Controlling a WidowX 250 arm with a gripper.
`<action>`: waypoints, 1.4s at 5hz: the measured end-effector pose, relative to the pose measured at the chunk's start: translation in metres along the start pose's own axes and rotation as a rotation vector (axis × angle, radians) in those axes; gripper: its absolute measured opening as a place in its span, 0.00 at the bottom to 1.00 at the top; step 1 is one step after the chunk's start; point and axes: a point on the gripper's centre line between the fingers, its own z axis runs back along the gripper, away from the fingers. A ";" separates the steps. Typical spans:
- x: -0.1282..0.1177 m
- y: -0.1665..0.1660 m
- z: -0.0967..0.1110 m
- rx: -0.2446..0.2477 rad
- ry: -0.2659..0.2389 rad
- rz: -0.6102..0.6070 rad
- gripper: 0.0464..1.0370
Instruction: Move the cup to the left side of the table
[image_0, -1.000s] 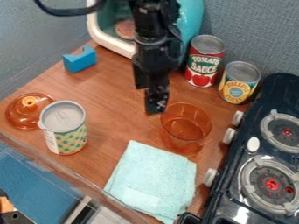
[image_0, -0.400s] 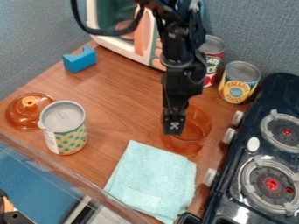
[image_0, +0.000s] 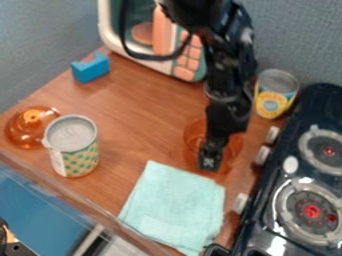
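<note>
the arm (image_0: 230, 85) has swung rightward in the view and nearer the camera since the earlier frames, bringing the end effector (image_0: 210, 162) down at the cup (image_0: 234, 147); the cup itself sits where it was.

the table (image_0: 133, 120) runs from the stove (image_0: 310, 105) at right to the far left, and the bare wood between is likely the path for the move. the toy microwave (image_0: 190, 60) stands against the back wall, out of that path. the folded cloth (image_0: 177, 205) lies flat just in front of the cup, so a low drag toward the camera could ruffle it. the end effector points downward, presumably to take the cup by its rim or wall; whether it is released or clenched, i cannot tell, as the dark parts blend together. the cup is upright on the right side of the table, so the task is still undone. the patterned can (image_0: 80, 160) and the amber lid (image_0: 30, 131) take up the near left, so the cup would best be set behind them, short of the small blue block (image_0: 91, 68).
</note>
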 end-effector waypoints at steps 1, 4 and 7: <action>0.001 -0.001 -0.006 -0.013 0.002 -0.020 0.91; -0.009 0.004 -0.012 0.010 0.023 -0.028 0.09; -0.025 0.007 0.005 0.056 -0.012 0.015 0.02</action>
